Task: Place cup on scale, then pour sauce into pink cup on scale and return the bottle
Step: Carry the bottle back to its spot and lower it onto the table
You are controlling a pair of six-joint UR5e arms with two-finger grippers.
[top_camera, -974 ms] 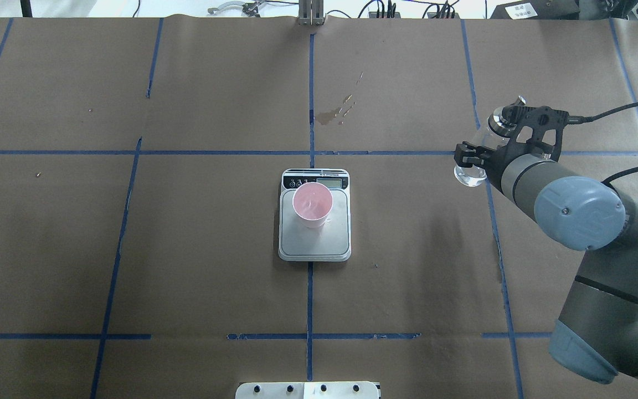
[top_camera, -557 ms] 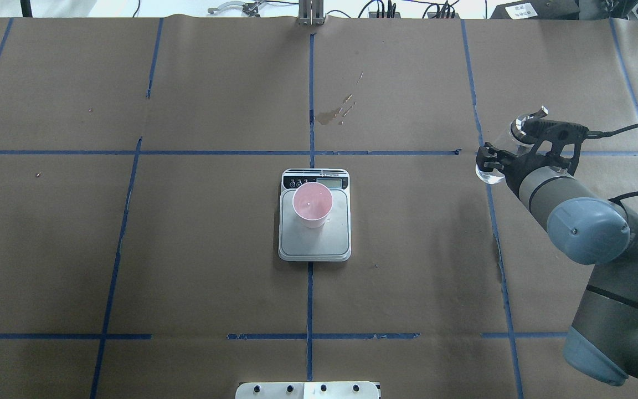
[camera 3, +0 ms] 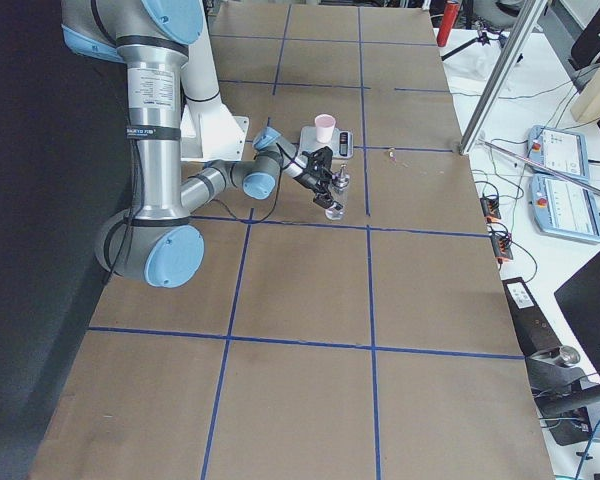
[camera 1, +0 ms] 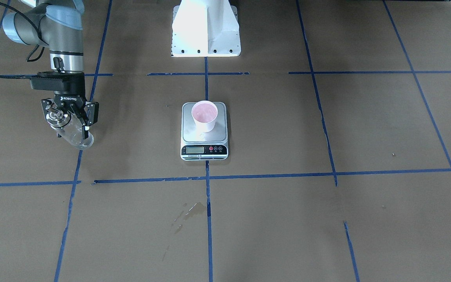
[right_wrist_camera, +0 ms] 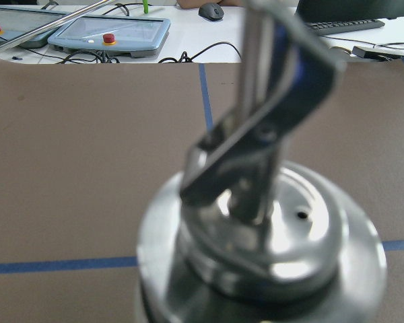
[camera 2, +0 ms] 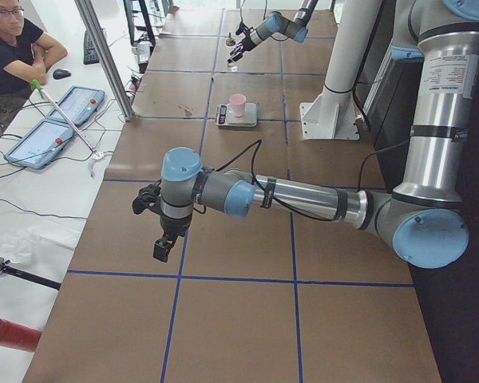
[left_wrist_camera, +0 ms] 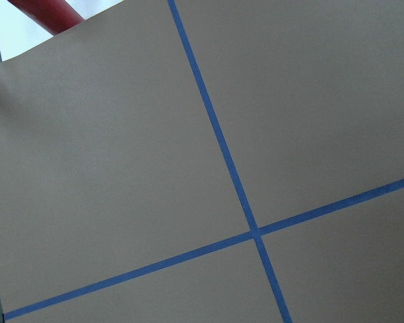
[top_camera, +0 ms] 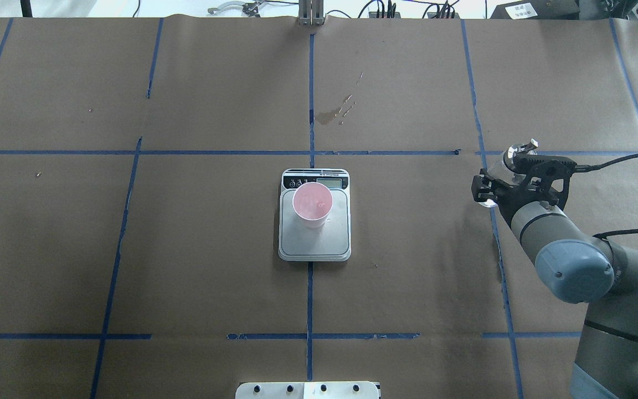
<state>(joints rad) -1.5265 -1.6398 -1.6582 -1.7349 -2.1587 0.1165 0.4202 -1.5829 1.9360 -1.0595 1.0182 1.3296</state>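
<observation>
Brown-papered counter [top_camera: 197, 244], gridded with blue tape [top_camera: 309, 299]. Carries a scale [top_camera: 338, 238] flat at its middle, astride a tape line. Shows a darker stain [top_camera: 330, 115] beyond the scale and a white base plate [top_camera: 308, 390] at the near edge

— Cups?
— One small white paper cup with pink inside [top_camera: 312, 204].
— Scales?
— One flat white scale with a grey steel platform [top_camera: 314, 246], with three round buttons [camera 1: 215, 148].
— Bottles?
— One clear glass bottle with a silver cap [camera 1: 74, 135], at three o'clock from the scale, seen from overhead.
— Grippers?
— Two: right gripper [camera 1: 71, 125], left gripper [camera 2: 161, 243].
— Stains?
— One brown wet stain [top_camera: 333, 113], at twelve o'clock.
</observation>
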